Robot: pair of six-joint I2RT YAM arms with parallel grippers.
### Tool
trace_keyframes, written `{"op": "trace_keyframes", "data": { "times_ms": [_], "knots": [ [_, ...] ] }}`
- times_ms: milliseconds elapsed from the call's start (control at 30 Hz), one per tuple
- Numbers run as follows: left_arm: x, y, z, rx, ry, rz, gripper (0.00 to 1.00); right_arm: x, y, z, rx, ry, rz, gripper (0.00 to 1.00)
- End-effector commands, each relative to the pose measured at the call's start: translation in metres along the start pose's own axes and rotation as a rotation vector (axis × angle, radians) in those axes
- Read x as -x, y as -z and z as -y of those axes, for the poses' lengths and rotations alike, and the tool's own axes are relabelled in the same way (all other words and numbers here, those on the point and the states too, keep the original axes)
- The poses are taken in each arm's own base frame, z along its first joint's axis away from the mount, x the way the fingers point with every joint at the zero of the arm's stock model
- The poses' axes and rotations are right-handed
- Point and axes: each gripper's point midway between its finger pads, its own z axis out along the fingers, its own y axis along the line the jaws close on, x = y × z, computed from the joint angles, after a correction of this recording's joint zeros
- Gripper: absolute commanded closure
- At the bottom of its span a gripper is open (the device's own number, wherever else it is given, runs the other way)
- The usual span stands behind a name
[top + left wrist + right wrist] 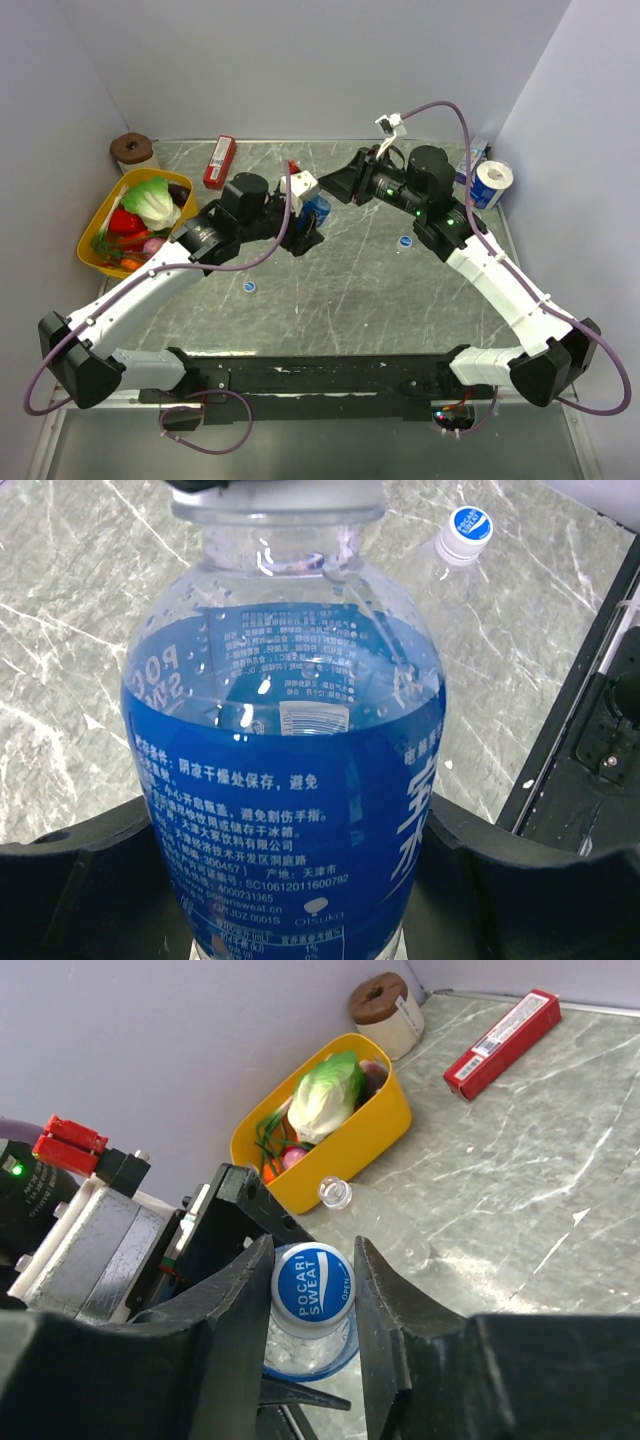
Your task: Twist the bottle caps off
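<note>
Mid-table (340,300): bottle (316,212) between left gripper (308,232) fingers, cap (312,1285) on top, clamped by right gripper (313,1260) from the far side. Basket (375,1130) at left edge, produce inside. Corner roll (131,151) behind basket. Box (219,162) right of that roll, near back edge. Second bottle (335,1193) just beside basket. Loose cap (249,287) nearer than held bottle, leftward; a capped bottle (406,241) to its right. Second roll (492,184) at far right edge.
</note>
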Motion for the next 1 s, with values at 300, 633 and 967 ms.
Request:
{"op": "trace_keyframes", "data": {
  "times_ms": [300,633,967],
  "knots": [
    [0.039,0.063,0.061,-0.437,-0.087,0.186,0.6,-0.002,0.018,-0.047,0.315,0.317,0.035,0.84],
    [0.039,0.129,0.113,-0.901,-0.178,0.217,0.57,-0.022,0.036,-0.064,0.539,0.462,-0.052,0.79],
    [0.039,0.152,0.121,-0.968,-0.194,0.251,0.57,-0.022,0.044,-0.034,0.372,0.511,-0.045,0.33]
  ]
}}
